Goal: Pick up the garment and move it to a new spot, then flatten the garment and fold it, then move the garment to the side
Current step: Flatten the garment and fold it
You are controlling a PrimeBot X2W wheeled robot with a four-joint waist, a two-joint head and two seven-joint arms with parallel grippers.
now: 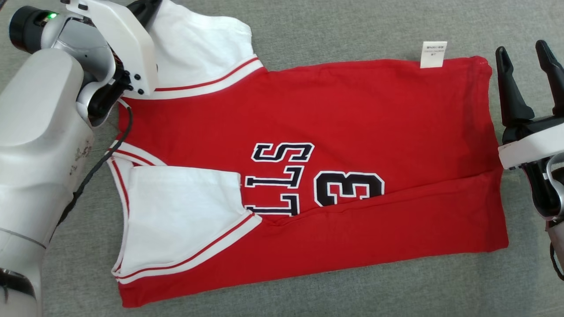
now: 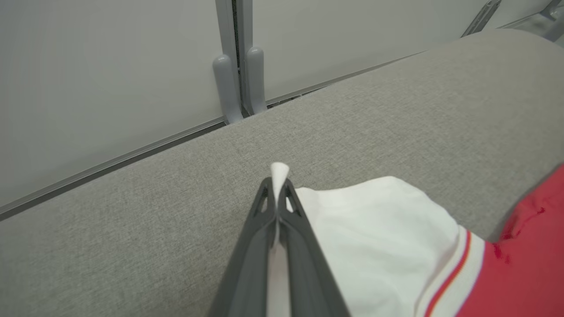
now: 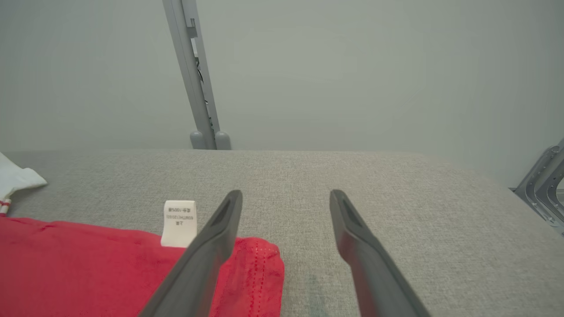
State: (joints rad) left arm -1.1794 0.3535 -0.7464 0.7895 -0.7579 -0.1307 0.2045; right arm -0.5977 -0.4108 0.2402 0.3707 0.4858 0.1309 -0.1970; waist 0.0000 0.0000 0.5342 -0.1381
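A red jersey [image 1: 335,114] with white sleeves and black lettering lies spread sideways on the grey surface, its near edge folded over. The near white sleeve [image 1: 180,215] is folded onto the red body. My left gripper [image 2: 276,185] is shut on the far white sleeve [image 2: 374,229], with a tip of white cloth poking out between its fingertips; in the head view that gripper [image 1: 147,6] sits at the top left over the far sleeve [image 1: 198,44]. My right gripper [image 1: 528,53] hovers open just past the jersey's hem corner [image 3: 260,259], nothing between its fingers.
A white care label [image 1: 433,54] sticks out past the jersey's far edge. The grey fabric surface [image 1: 352,26] ends at a pale wall with a grey post [image 3: 194,79]. A metal frame [image 3: 544,185] stands at the right.
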